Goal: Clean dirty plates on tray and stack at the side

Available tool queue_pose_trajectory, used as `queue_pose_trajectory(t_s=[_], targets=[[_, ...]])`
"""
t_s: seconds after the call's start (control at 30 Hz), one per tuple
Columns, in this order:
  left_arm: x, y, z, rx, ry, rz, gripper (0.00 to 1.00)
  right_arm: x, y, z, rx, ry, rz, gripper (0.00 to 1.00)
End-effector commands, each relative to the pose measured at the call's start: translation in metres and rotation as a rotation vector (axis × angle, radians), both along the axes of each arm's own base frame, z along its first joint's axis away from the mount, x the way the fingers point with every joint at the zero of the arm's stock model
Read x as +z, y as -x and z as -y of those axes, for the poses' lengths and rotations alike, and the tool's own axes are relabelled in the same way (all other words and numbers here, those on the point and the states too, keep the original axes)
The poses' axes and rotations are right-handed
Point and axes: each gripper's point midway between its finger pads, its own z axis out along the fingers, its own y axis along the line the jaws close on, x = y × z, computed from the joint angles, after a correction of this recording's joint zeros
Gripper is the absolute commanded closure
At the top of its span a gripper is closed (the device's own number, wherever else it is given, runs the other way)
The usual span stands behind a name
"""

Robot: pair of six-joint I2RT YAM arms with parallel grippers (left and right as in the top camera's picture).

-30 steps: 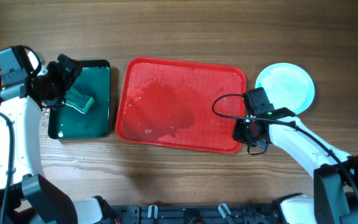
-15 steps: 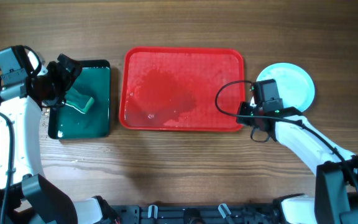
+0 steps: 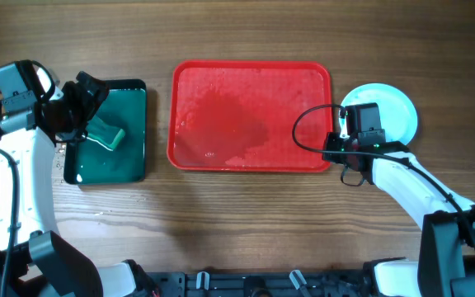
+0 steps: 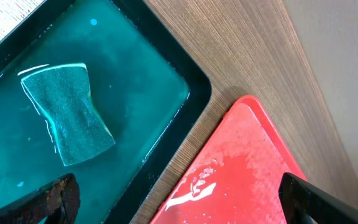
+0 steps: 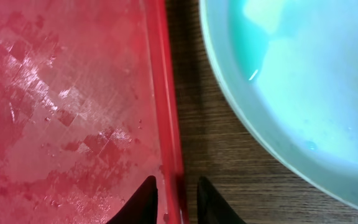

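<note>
With the right hand (image 5: 175, 188) narrowly parted astride the right rim of the red tray (image 3: 250, 115) at mid-frame, and the turquoise plate (image 3: 390, 111) just beside it on the tabletop, any sideways pull risks shoving tray or finger into that plate.

No text, label, brand or number is readable anywhere.

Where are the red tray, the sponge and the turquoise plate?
red tray (image 3: 246, 107): overhead view, bare floor near its middle.
sponge (image 4: 67, 121): left wrist view, middle of its top face.
turquoise plate (image 3: 392, 107): overhead view, centre of its face.
</note>
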Motion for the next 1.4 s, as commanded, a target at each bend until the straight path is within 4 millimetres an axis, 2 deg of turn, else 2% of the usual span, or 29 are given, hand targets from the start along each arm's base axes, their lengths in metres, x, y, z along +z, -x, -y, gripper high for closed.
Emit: queue_pose_trajectory(t_s=[0.0, 0.07, 0.17, 0.3, 0.43, 0.53, 0.67, 0.73, 0.77, 0.8, 0.83, 0.9, 1.03, 1.37], targets=[[-0.001, 0.000, 0.004, -0.024, 0.004, 0.004, 0.00, 0.008, -0.005, -0.010, 0.044, -0.043, -0.007, 0.76], [-0.001, 0.000, 0.004, -0.024, 0.004, 0.004, 0.00, 0.018, -0.009, -0.014, 0.052, -0.063, -0.015, 0.77], [-0.001, 0.000, 0.004, -0.024, 0.004, 0.004, 0.00, 0.043, -0.018, -0.017, 0.056, -0.072, -0.021, 0.78], [-0.001, 0.000, 0.004, -0.024, 0.004, 0.004, 0.00, 0.100, -0.023, -0.023, 0.070, -0.095, -0.032, 0.73], [-0.001, 0.000, 0.004, -0.024, 0.004, 0.004, 0.00, 0.145, -0.010, -0.045, 0.127, -0.202, -0.033, 0.64], [-0.001, 0.000, 0.004, -0.024, 0.004, 0.004, 0.00, 0.175, 0.016, -0.060, 0.162, -0.291, -0.025, 0.59], [-0.001, 0.000, 0.004, -0.024, 0.004, 0.004, 0.00, 0.201, 0.066, -0.060, 0.168, -0.290, -0.033, 0.57], [-0.001, 0.000, 0.004, -0.024, 0.004, 0.004, 0.00, 0.217, 0.092, -0.061, 0.203, -0.285, 0.022, 0.55], [-0.001, 0.000, 0.004, -0.024, 0.004, 0.004, 0.00, 0.224, 0.102, -0.063, 0.224, -0.290, 0.054, 0.52], [-0.001, 0.000, 0.004, -0.024, 0.004, 0.004, 0.00, 0.230, 0.113, -0.064, 0.235, -0.303, 0.091, 0.32], [-0.001, 0.000, 0.004, -0.024, 0.004, 0.004, 0.00, 0.236, 0.122, -0.064, 0.227, -0.322, 0.122, 0.01], [-0.001, 0.000, 0.004, -0.024, 0.004, 0.004, 0.00, 0.247, 0.135, -0.060, 0.172, -0.369, 0.169, 0.00], [-0.001, 0.000, 0.004, -0.024, 0.004, 0.004, 0.00, 0.260, 0.145, -0.057, 0.127, -0.418, 0.217, 0.00], [-0.001, 0.000, 0.004, -0.024, 0.004, 0.004, 0.00, 0.258, 0.144, -0.057, 0.114, -0.416, 0.204, 0.00]])
